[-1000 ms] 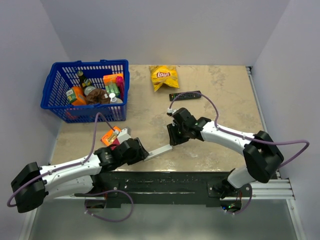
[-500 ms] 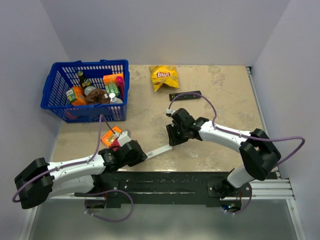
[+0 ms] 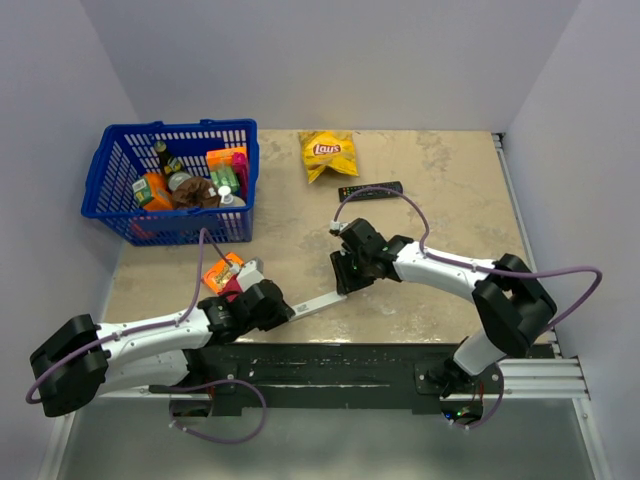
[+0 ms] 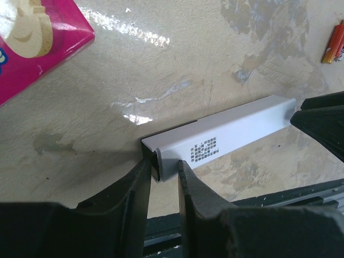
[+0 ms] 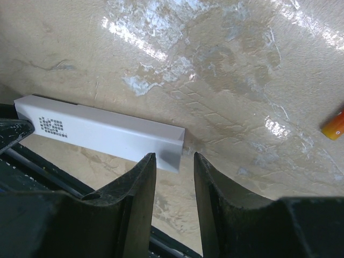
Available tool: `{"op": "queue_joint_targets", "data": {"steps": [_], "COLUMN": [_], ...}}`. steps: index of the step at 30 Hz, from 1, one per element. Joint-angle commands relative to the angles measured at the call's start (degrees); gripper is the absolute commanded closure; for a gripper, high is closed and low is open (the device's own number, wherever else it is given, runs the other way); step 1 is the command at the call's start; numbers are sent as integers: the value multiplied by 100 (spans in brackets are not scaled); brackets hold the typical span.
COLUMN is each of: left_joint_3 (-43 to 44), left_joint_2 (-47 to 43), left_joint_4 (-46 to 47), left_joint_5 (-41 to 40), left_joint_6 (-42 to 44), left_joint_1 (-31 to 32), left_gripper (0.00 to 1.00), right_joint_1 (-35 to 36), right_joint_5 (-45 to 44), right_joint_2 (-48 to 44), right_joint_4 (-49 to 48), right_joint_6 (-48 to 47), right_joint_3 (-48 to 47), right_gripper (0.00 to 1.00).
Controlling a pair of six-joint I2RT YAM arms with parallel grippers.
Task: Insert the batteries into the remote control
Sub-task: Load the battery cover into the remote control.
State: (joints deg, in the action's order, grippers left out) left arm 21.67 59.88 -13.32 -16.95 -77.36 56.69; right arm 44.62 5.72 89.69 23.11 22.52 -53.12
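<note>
Left end effector [image 4: 163, 164] tight on one remote control [image 4: 236, 126] end, right end effector [image 5: 174, 158] spread astride other, near table [image 3: 460, 200] edge.

Plain pale grey walls [image 3: 330, 60], mottled beige tabletop [image 3: 450, 190], glossy reflections

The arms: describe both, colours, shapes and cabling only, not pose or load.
Both the left arm and right arm have slim white links between bulky black joint housings. A lilac cable loops along the left, another along the right. The left gripper and right gripper each have two matte black, tapering fingers. No markings show.
</note>
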Motion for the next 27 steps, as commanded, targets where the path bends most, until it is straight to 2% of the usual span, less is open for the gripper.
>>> {"op": "queue_joint_targets", "data": {"steps": [1,10,19,27], "left_joint_3": [-67,-93,-40,-49], "left_joint_2": [-29,-73,24,68], "left_joint_4": [23,58,190,356], "left_joint_5": [-72,-45,43,122], "left_joint_6": [-24,-51,46,134], "left_joint_1": [0,0,0,0], "left_gripper": [70,70,70,75], "right_joint_1": [29,82,345,609], "right_joint_5": [35,70,175,211], "right_joint_2": [101,198,303,497], "right_joint_4": [-44,88,88,106], "right_joint_6": [24,33,191,305], "right_joint_3": [-5,4,-67,-233], "right_gripper": [62,62,78,81]}}
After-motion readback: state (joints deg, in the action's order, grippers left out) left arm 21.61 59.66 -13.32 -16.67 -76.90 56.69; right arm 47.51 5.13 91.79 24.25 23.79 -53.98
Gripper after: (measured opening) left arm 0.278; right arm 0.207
